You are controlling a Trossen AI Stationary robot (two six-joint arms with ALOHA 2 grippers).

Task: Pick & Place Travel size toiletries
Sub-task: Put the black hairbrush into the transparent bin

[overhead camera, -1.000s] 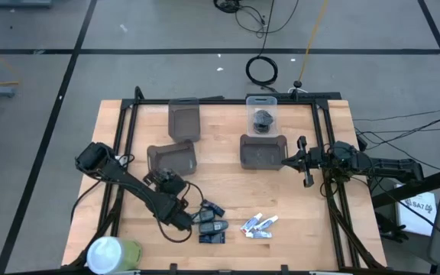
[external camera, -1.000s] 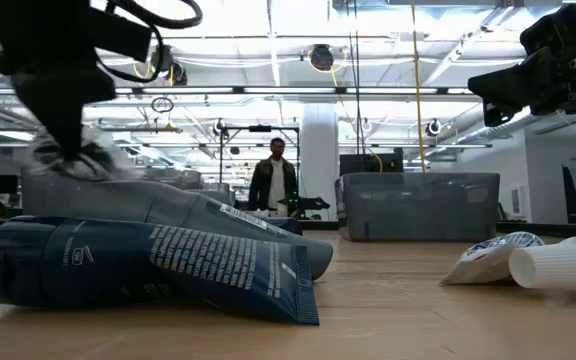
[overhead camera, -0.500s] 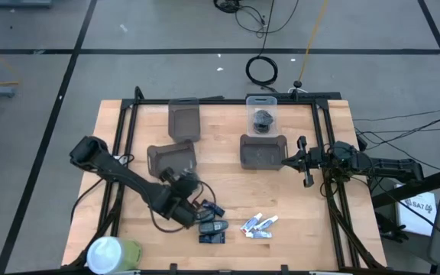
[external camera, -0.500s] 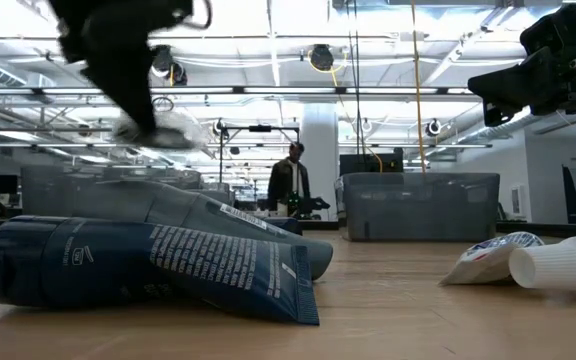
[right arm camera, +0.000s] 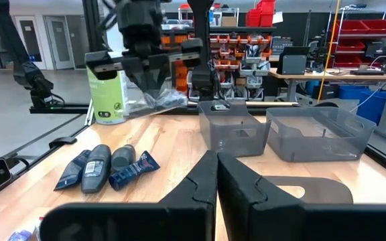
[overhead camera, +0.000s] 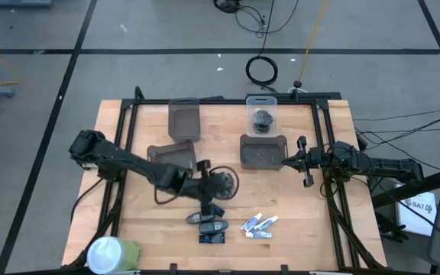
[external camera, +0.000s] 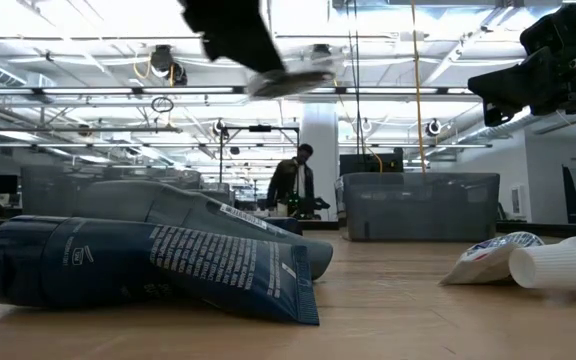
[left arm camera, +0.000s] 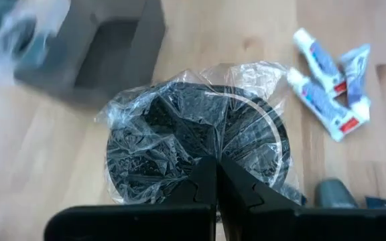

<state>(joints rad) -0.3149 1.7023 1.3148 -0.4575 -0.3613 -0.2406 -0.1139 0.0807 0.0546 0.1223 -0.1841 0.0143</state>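
Left gripper [overhead camera: 205, 186]: clamped on a plastic-wrapped dark round item [left arm camera: 196, 144], raised above mid-table.
Right gripper [overhead camera: 305, 163]: closed, empty, at the right edge.

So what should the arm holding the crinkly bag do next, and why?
Probably carry it on toward the clear bin at the table's far edge and lower it in. The left gripper is shut on a plastic-wrapped dark round item, lifted above the wooden table, and that bin already holds a similar dark lump.
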